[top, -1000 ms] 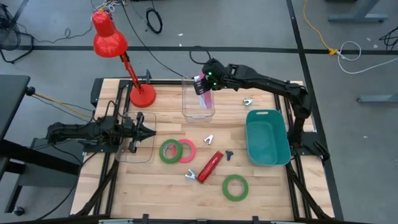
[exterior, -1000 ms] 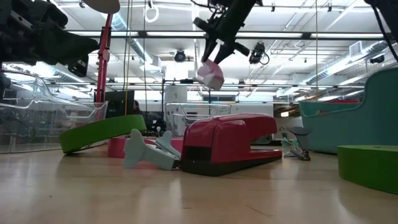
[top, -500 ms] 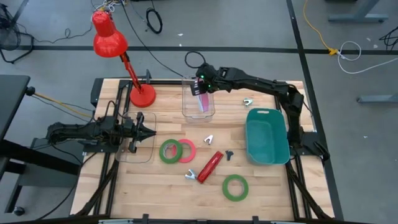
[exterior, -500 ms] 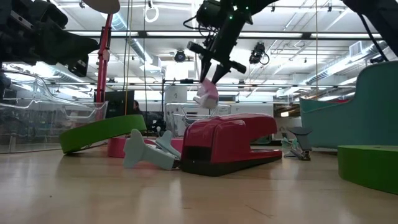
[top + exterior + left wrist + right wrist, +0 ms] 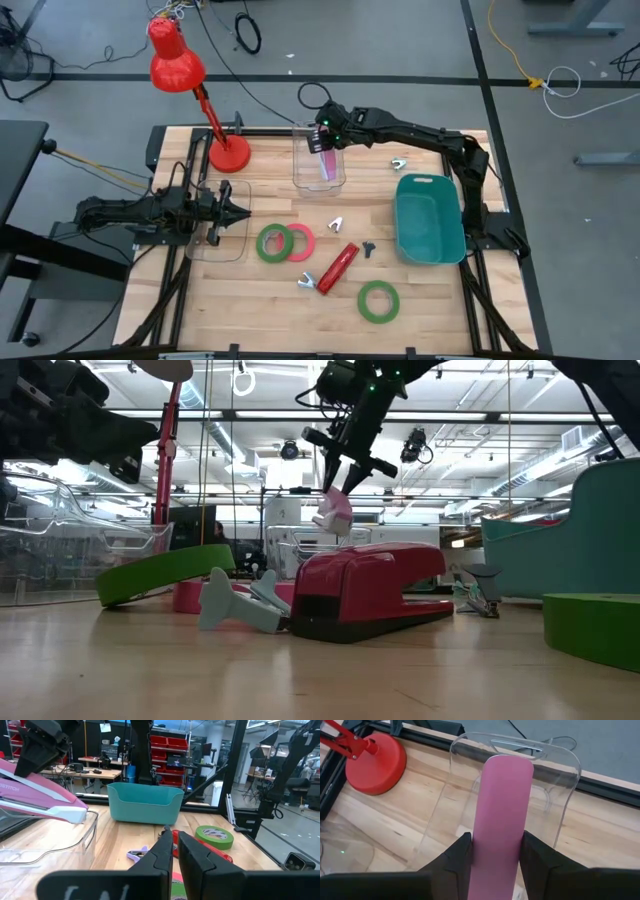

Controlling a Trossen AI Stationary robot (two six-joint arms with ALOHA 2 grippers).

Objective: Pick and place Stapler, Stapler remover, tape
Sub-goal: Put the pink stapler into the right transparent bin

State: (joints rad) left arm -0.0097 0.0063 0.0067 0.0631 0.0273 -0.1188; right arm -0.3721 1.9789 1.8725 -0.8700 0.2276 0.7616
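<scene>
High view: pink stapler (image 5: 327, 160) is gripped lengthwise in right gripper (image 5: 325, 140) jaws, hung over clear bin (image 5: 320, 180) for a clean drop; left gripper (image 5: 228, 212) jaws closed, parked; tape rings (image 5: 285, 243) left on worktop (image 5: 270, 300).

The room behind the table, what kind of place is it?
Probably a robotics lab or workshop: red storage bins on shelving, workbenches with equipment, and exposed ceiling strip lights.

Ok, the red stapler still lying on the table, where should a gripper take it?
Probably across the middle of the red stapler, coming straight down. It lies flat and slanted, long and narrow, so the fingers should straddle its narrow width. A pale stapler remover sits against its lower end, so stay clear of that end.
</scene>
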